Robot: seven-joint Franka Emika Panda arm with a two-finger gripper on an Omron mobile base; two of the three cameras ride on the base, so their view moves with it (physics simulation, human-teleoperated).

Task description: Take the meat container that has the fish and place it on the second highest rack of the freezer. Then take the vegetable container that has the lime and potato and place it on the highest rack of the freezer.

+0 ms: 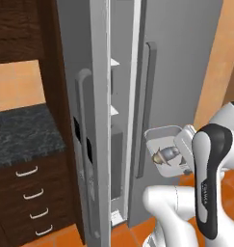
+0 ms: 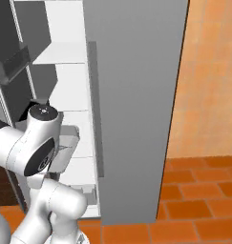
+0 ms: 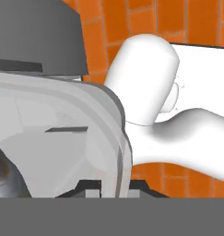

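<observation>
Gripper [image 1: 186, 144] clamps rim of meat container [image 1: 159, 137] – fish [image 1: 165, 155] inside, tray tilted (risk of sliding); level it, then enter freezer [image 1: 123, 120] gap slowly – aim second highest rack.

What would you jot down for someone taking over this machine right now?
Gripper: fingers shut on the meat container, held in the air beside the freezer.
The fish lies inside the tray.
Freezer door is ajar; white shelves show inside.
Done: fish tray picked up.
Left: set it on the second highest rack, then fetch the lime and potato tray for the highest rack.
</observation>
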